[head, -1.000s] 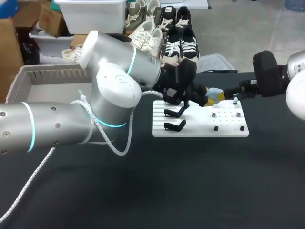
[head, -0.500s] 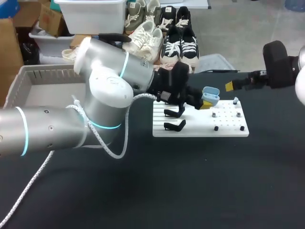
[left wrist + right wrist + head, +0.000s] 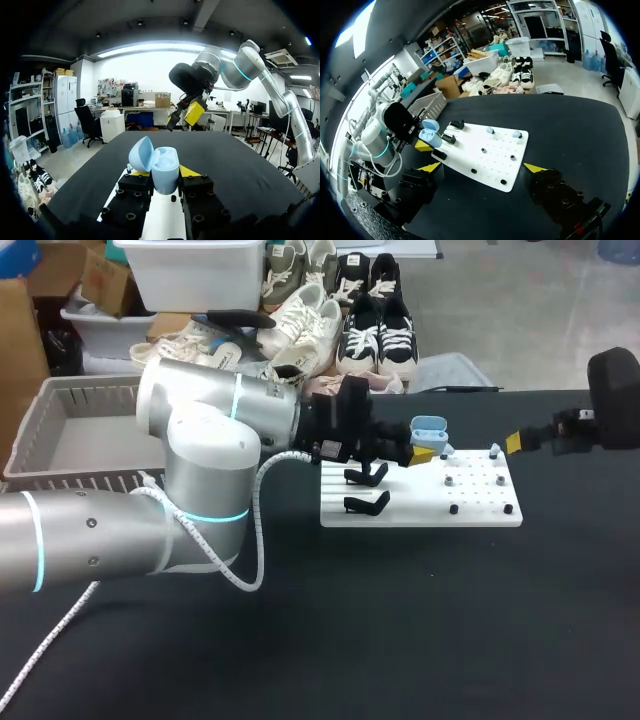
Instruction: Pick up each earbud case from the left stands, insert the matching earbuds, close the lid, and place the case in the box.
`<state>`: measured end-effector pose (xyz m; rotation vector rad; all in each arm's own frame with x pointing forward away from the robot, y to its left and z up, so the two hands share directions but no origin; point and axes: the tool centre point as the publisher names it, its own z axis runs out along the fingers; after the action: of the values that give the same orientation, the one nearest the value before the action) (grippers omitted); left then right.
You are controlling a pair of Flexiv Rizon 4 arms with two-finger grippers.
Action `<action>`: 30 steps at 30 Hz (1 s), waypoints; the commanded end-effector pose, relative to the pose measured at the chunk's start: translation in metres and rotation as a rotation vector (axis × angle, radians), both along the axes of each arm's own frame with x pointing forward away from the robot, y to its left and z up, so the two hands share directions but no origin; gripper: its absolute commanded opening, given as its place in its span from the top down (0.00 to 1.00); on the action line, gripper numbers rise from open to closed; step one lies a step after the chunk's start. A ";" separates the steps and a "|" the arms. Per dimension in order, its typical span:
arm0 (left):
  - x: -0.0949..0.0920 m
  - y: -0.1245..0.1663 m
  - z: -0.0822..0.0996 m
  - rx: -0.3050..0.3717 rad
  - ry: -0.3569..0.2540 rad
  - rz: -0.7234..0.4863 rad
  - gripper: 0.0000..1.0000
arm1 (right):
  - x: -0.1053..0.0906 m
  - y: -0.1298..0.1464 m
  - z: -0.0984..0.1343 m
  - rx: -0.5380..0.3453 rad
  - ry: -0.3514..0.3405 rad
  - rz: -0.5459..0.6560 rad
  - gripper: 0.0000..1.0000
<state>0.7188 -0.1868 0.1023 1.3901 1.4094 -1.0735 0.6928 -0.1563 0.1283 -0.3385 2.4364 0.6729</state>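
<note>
Pale blue case [image 3: 165, 169]: upright between the fingers of the left hand [image 3: 164, 173], in the air over the far side of the board [image 3: 420, 512], between its stands [image 3: 366, 503] and its pegs [image 3: 478, 483].
Lid [image 3: 141, 154]: open, swung back to one side of the case (I cannot tell if anything sits inside).
Left hand: closed on the case, with one yellow tip against each flank.
Left arm [image 3: 200, 440]: comes in from the left, passes the near corner of the box [image 3: 60, 435] and lies roughly level out to the board.
Right hand [image 3: 483, 167]: fingers wide apart, nothing between them. It hangs above the surface [image 3: 400, 620] near the board's far right corner, well apart from the case.
Board: white, lying flat on the surface.
Stands: black, on the board's left half. The head view shows two and the right wrist view three (the far one lies close by the left hand).
Pegs: small and dark, in rows on the board's right half.
Buds [image 3: 516, 134]: two, pale blue, at the board's far edge on the peg side.
Box: grey with slatted walls, at the surface's far left, well apart from the board.
Surface: black.
</note>
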 end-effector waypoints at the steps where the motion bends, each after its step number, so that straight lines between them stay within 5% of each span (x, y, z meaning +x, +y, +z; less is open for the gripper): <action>1: -0.002 -0.001 -0.001 -0.033 -0.008 0.011 1.00 | 0.001 -0.001 -0.001 -0.057 0.008 -0.042 0.00; 10: 0.002 -0.002 -0.005 -0.023 -0.022 0.025 1.00 | 0.005 -0.004 -0.001 -0.071 0.020 -0.034 0.00; 17: -0.003 0.006 0.001 -0.033 -0.118 0.078 1.00 | 0.006 -0.005 -0.002 -0.084 0.031 -0.040 0.00; 30: -0.007 0.012 -0.009 -0.030 -0.089 0.048 1.00 | 0.013 -0.005 -0.001 -0.087 0.038 -0.038 0.00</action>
<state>0.7128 -0.1753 0.0946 1.3605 1.3514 -0.9865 0.7047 -0.1640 0.1259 -0.3246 2.4955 0.5891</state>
